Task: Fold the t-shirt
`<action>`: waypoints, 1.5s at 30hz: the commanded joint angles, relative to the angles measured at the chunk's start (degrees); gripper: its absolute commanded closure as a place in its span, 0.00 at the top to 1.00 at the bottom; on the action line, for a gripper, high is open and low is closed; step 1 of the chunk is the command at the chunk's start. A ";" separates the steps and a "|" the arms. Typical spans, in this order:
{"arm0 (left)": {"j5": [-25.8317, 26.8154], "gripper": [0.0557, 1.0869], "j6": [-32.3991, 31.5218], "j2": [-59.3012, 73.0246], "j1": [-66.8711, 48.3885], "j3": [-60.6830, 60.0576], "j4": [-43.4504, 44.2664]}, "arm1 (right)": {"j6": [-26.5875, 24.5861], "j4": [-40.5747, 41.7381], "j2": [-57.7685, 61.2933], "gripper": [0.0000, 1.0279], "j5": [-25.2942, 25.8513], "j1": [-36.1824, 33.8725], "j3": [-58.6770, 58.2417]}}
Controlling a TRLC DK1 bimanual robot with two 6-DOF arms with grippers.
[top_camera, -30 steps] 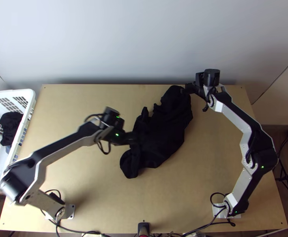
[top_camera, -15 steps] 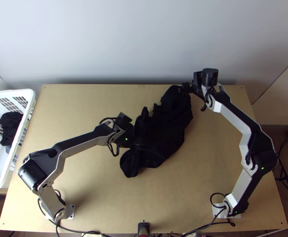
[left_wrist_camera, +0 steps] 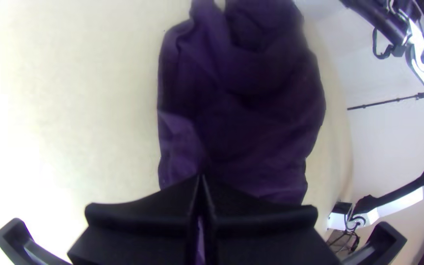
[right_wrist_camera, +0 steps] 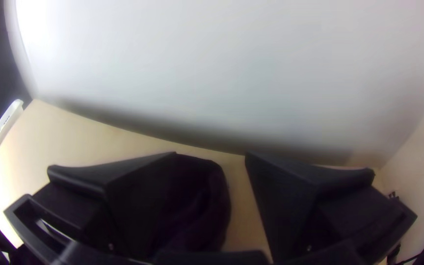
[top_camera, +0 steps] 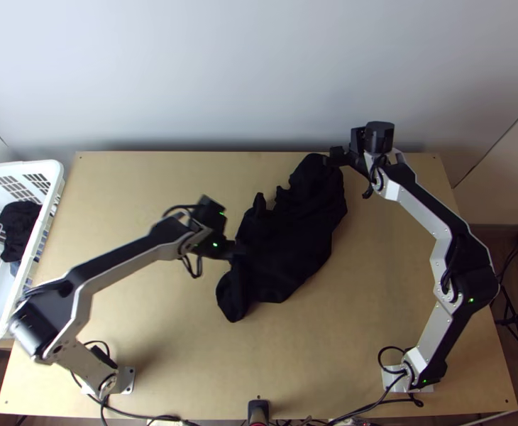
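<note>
The black t-shirt (top_camera: 294,241) lies bunched and wrinkled on the light wooden table (top_camera: 167,326), slanting from near the far edge toward the middle, with a narrow lobe at its nearer end and small peaks of fabric along one side. The left end effector (top_camera: 243,251) is at the side of the shirt nearer the basket. In the left wrist view, the left end effector (left_wrist_camera: 200,179) has its fingers drawn together to a thin slit, with a sliver of dark fabric showing in it; whether that fabric is pinched cannot be told. The right end effector (top_camera: 331,159) is at the shirt's far end, and in the right wrist view its fingers stand wide apart, with a rounded part of the shirt showing between them beside bare wood. A white basket (top_camera: 55,170) beside the table holds a bundle of dark cloth (top_camera: 19,224).
</note>
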 commanded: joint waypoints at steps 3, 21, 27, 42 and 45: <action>1.02 0.04 -0.54 -11.34 10.40 -0.55 -2.34 | 0.10 0.14 0.53 0.64 0.61 -0.51 0.17; 11.57 0.04 7.90 -12.75 38.52 35.58 -15.97 | 5.20 0.31 2.38 0.64 1.05 -0.25 -2.03; 18.07 0.04 -2.03 -27.60 41.07 25.38 1.44 | 7.13 0.93 0.09 0.64 1.13 -0.16 -3.96; 23.52 0.04 9.40 -52.30 45.29 -21.64 9.87 | 7.92 -2.50 -4.30 0.64 -1.68 3.97 -10.29; 23.08 0.04 9.48 -51.60 45.64 -23.31 10.93 | 7.92 -7.68 -3.86 0.64 -5.28 5.55 -10.64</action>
